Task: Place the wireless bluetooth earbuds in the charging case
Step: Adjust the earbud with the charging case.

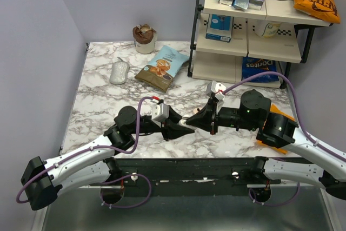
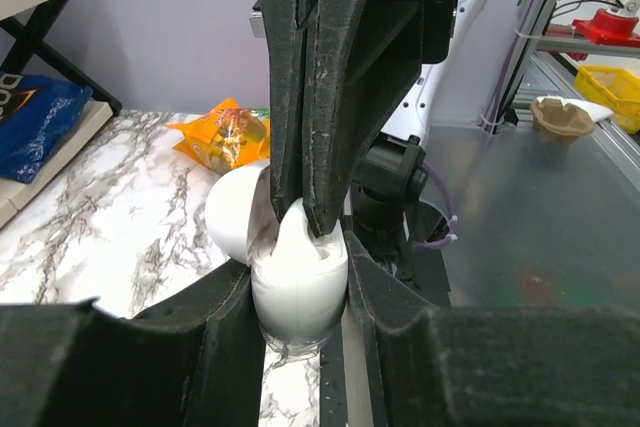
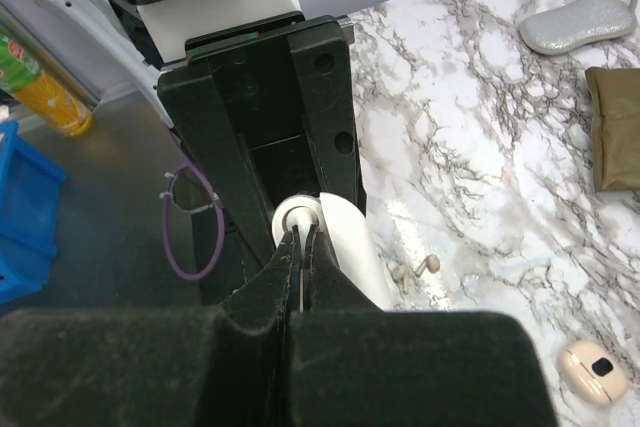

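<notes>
My left gripper (image 1: 183, 129) is shut on the white charging case (image 2: 298, 287), gripping its sides (image 3: 345, 247) well above the marble table. The case's lid (image 2: 235, 212) stands open to the left. My right gripper (image 1: 193, 121) faces the left one; its fingers are pressed together and their tips (image 2: 310, 217) rest in the case's open top, as the right wrist view (image 3: 298, 237) also shows. Two tiny whitish earbuds (image 3: 400, 272) (image 3: 430, 264) lie loose on the table below the case. I see a white earbud's stem held between the right fingers.
A small beige oval piece (image 3: 590, 372) lies near the earbuds. A grey oval pouch (image 1: 119, 72), a snack bag (image 1: 162, 67) and a cup (image 1: 144, 37) sit at the back. A shelf rack (image 1: 243, 31) stands back right. An orange bag (image 1: 275, 117) lies under the right arm.
</notes>
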